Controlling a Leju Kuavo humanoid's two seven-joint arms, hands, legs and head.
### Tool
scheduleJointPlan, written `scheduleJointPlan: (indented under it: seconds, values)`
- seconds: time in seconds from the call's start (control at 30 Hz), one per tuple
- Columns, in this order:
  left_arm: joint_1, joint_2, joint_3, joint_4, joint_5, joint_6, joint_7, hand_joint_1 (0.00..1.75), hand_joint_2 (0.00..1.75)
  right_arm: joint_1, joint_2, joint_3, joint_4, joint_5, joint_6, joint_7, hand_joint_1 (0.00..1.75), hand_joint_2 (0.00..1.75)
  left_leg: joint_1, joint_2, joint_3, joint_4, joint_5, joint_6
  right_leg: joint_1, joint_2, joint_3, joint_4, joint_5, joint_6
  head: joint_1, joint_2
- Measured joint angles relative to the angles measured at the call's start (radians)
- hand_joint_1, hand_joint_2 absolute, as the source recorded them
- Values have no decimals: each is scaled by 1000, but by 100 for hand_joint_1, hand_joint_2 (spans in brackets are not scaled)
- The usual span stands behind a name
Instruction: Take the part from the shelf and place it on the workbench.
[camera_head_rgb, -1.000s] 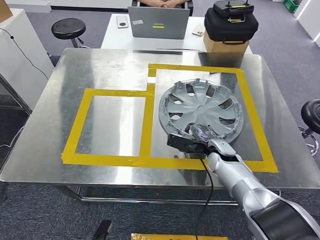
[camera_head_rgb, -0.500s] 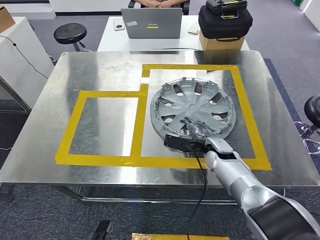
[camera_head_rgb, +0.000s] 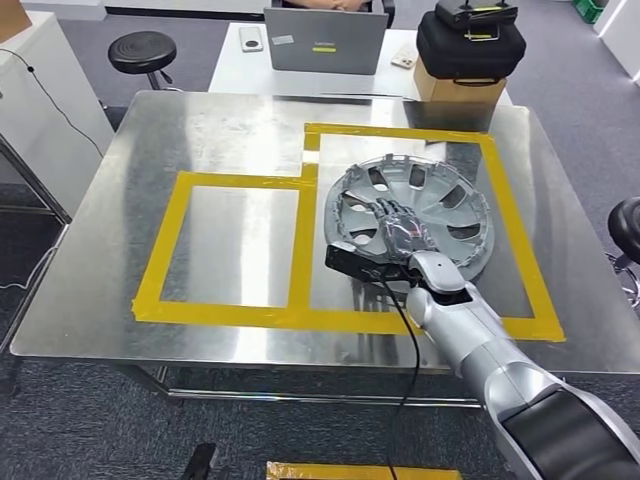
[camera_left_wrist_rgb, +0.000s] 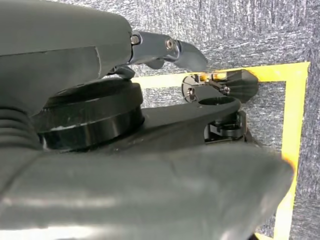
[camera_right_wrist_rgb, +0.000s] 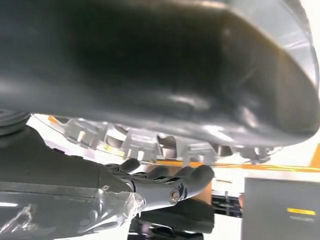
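i see the metal workbench (camera_head_rgb: 226, 130) taking up most of the head view, its steel top marked with two squares of yellow tape (camera_head_rgb: 304, 240), one at centre left and a bigger one at centre right. the silver wheel cover (camera_head_rgb: 445, 205) sits in the right-hand square, right of centre in the frame, with its far edge on the steel and its near edge looking raised. my right arm comes in from the lower right corner, and my right hand (camera_head_rgb: 400, 235) is at the cover's near rim, dark fingers laid flat and spread over the spokes; the right wrist view shows the rim's upper side with fingers (camera_right_wrist_rgb: 166, 175) curled just above it, and i cannot tell whether it is gripping the rim. in the left wrist view my left hand (camera_left_wrist_rgb: 166, 50) hangs over grey carpet, one finger stretched out; i cannot tell how far open it is. along the top edge of the head view there's a white desk with a laptop (camera_head_rgb: 326, 42), a black case (camera_head_rgb: 472, 42) on a cardboard box, and a black stool (camera_head_rgb: 142, 52) at upper left.
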Motion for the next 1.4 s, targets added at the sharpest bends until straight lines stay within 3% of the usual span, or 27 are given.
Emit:
scheduleJointPlan:
  seconds: [0.03,0.07,0.1,0.17,0.23,0.33,0.4,0.53,0.57,0.63,0.67,0.73,0.83,0.9,0.93,1.0,1.03,1.07,1.1,1.13,1.2,1.27,1.4]
  values:
    - [0,0,0,0,0,0,0,0,0,2,-1,2,-1,3,-1,3,0,0,-2,-1,0,0,-1,2,1,0,-26,51,-14,-2,0,0]
    - [1,0,0,0,1,1,0,0,0,4,-2,4,-2,12,-6,11,0,0,-4,-2,1,0,-1,3,1,0,-36,67,-9,-5,1,0]
    - [1,0,0,0,1,2,0,0,0,5,-4,7,-5,26,-16,22,0,0,-6,-3,2,0,-2,3,2,0,-28,43,14,-9,1,0]
    - [2,-1,0,0,5,5,0,0,0,3,-8,13,-18,75,-53,60,0,0,-7,-5,5,1,-5,-1,5,0,32,-86,80,-17,1,0]
    - [2,-2,1,0,8,9,0,0,0,2,-12,19,-52,143,-99,108,0,0,-11,-6,4,2,-8,-9,8,2,81,-188,112,-21,0,0]
    - [4,-2,1,0,11,14,-3,0,0,22,-21,19,-152,268,-162,176,0,0,-12,-4,3,-5,-6,-23,10,5,89,-209,112,-30,0,0]
    - [4,-2,1,0,11,17,-6,0,0,41,-26,9,-234,339,-205,204,0,0,-11,-2,-7,18,-25,-35,7,6,92,-213,113,-41,-3,0]
    - [5,-1,2,0,11,24,-9,0,0,95,-29,-23,-380,422,-289,215,0,0,-11,0,-119,233,-119,-45,5,4,97,-215,109,-52,-9,0]
    - [6,-1,2,0,12,26,-9,0,0,115,-30,-34,-414,430,-321,209,0,0,-11,0,-135,257,-117,-45,6,3,98,-215,108,-53,-10,0]
    - [8,0,5,0,15,28,-10,0,0,154,-30,-58,-494,424,-394,187,0,0,-11,0,-112,201,-63,-42,6,4,100,-215,107,-52,-10,0]
    - [8,0,6,0,17,30,-12,0,0,176,-30,-70,-541,404,-433,166,0,0,-10,1,-82,140,-27,-40,6,4,102,-215,106,-50,-11,0]
    - [9,-1,12,0,26,34,-18,0,0,225,-27,-93,-644,331,-507,107,0,0,-10,1,-27,30,9,-34,10,4,102,-213,102,-42,-12,0]
    - [14,-2,24,0,37,42,-30,0,0,312,-6,-124,-809,177,-566,-37,0,0,-11,-1,-10,-7,7,-18,14,4,105,-218,101,-28,-8,0]
    - [19,-3,29,0,42,46,-36,0,0,387,24,-151,-925,26,-571,-188,0,0,-9,-3,-6,-11,9,-7,13,3,99,-199,82,-19,-5,0]
    - [21,-3,32,0,44,48,-39,0,0,425,40,-163,-983,-75,-571,-269,0,0,-7,-3,-5,-12,9,-2,13,3,83,-162,57,-17,-3,0]
    - [23,-2,42,0,49,51,-43,0,0,491,64,-170,-1087,-283,-571,-393,0,0,-9,-4,-4,-12,8,5,13,4,28,-38,-9,-14,2,0]
    - [24,-2,47,0,53,53,-45,0,0,521,70,-167,-1131,-381,-571,-440,0,0,-10,-4,-3,-12,7,7,13,4,-1,24,-33,-13,2,0]
    - [25,-1,52,0,56,54,-47,0,0,552,74,-163,-1172,-461,-571,-474,0,0,-10,-5,-2,-12,6,7,13,3,-18,58,-40,-13,3,0]
    - [26,0,55,0,61,56,-50,0,0,582,76,-155,-1213,-529,-570,-505,0,0,-10,-5,-1,-12,5,7,12,3,-16,56,-29,-12,4,0]
    - [27,0,60,0,66,57,-53,0,0,610,77,-142,-1254,-584,-570,-533,0,0,-10,-6,2,-12,4,6,12,3,5,14,-2,-13,4,0]
    - [28,0,71,0,75,58,-60,0,0,657,77,-108,-1330,-639,-570,-582,0,0,-11,-6,7,-11,-1,-2,10,2,82,-126,56,-13,5,0]
    - [27,1,79,0,81,58,-65,0,0,691,77,-82,-1385,-651,-569,-612,0,0,-15,-7,11,-10,-5,-11,11,5,128,-206,76,-20,4,0]
    - [27,2,95,0,94,60,-66,0,0,745,76,-51,-1457,-660,-569,-627,0,0,-13,-4,12,-3,-16,-30,11,7,134,-214,78,-46,2,0]
